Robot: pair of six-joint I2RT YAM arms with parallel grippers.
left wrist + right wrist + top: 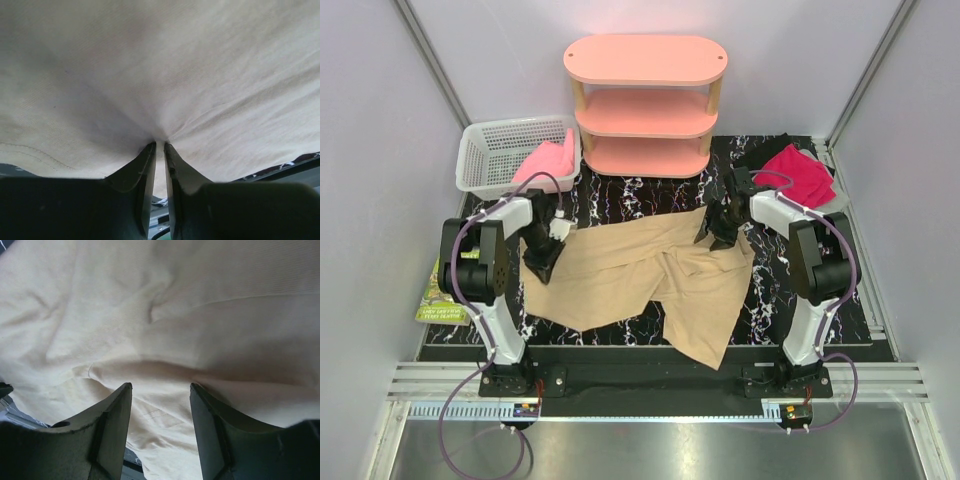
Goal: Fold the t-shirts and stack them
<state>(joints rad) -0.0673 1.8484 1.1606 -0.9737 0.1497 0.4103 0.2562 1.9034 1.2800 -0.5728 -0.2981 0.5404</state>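
Top external view showed a white-veined black marble tabletop [620, 195] between pale walls [380, 120] and five t-shirts: one large tan-beige t-shirt [640, 275] central, long axis nine-to-three, pinched by the left gripper [160, 144], right gripper [161, 385] spread over it; one light pink t-shirt [545, 160] at eleven; one magenta-red t-shirt, one black t-shirt and one pale grey t-shirt at two.

- A black table [620, 195], veined white like marble, is seen from above.
- A tan t-shirt [650, 275] is spread, crumpled, across its middle, with one end reaching toward the near edge.
- A pink three-tier shelf [645, 105] is stood at the far edge, centre.
- A white mesh basket [490, 160] is set at the far left corner.
- A magenta t-shirt [800, 175] is heaped at the far right corner, touched from behind by black cloth [765, 145].
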